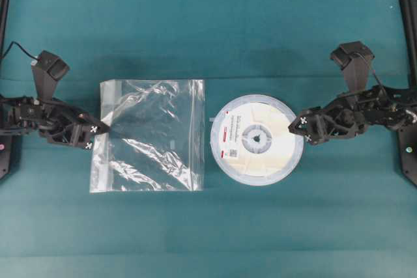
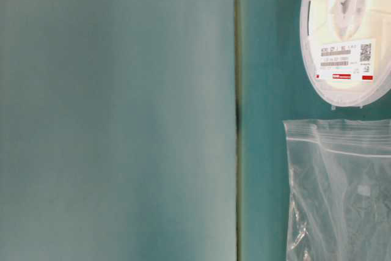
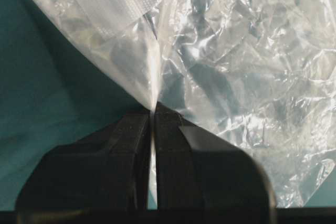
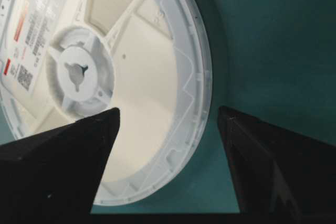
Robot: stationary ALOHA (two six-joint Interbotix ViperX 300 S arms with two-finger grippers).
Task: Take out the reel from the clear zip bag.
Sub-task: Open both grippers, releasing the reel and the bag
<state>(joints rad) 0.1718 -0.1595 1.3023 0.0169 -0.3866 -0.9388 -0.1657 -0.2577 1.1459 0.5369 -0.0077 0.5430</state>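
The reel (image 1: pixel 257 139) lies flat on the teal table, outside the clear zip bag (image 1: pixel 151 135), just to the bag's right. It is a cream disc with a pale rim, a grey hub and a white label with a red stripe. The table-level view shows the reel (image 2: pixel 346 35) beyond the bag (image 2: pixel 342 194), whose zip strip faces it. My left gripper (image 1: pixel 99 129) is shut on the bag's left edge; a thin fold of the bag (image 3: pixel 231 61) runs between its fingers (image 3: pixel 126 145). My right gripper (image 1: pixel 302 129) is open at the reel's right rim, with the reel (image 4: pixel 126 72) lying loose between and beyond its spread fingers (image 4: pixel 79 150).
Black frame posts stand at the far left (image 1: pixel 4 4) and far right (image 1: pixel 409 4) edges of the teal table (image 1: pixel 208 226). A dark seam (image 2: pixel 237 114) runs down the table-level view, with a blurred pale surface filling its left half.
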